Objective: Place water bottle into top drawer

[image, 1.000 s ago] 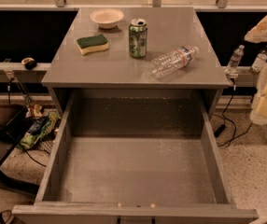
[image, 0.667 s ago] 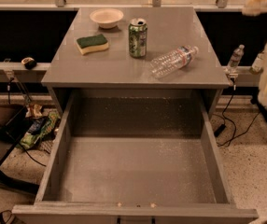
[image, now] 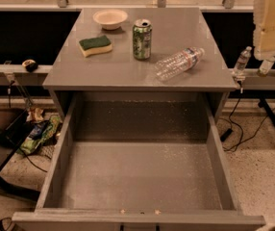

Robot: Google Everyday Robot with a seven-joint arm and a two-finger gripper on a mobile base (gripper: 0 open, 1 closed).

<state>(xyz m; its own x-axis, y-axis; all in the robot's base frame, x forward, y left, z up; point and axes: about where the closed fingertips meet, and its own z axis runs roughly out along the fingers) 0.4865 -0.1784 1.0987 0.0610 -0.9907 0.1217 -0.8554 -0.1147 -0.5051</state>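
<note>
Standing pulled out below the surface (image: 123, 71), the top drawer (image: 142, 177) faces forward. Right of the green can (image: 142, 39), the water bottle (image: 178, 64) lies on its side, cap pointing right-rearward toward the gripper (image: 271, 25), which hangs beyond the surface's right edge, well apart. How wide its jaws stand cannot be told.

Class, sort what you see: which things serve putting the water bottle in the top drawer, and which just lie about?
Job: water bottle, on its side; top drawer, open; gripper, upper right of view.
Lying about: green can, sponge, bowl, two small bottles.
</note>
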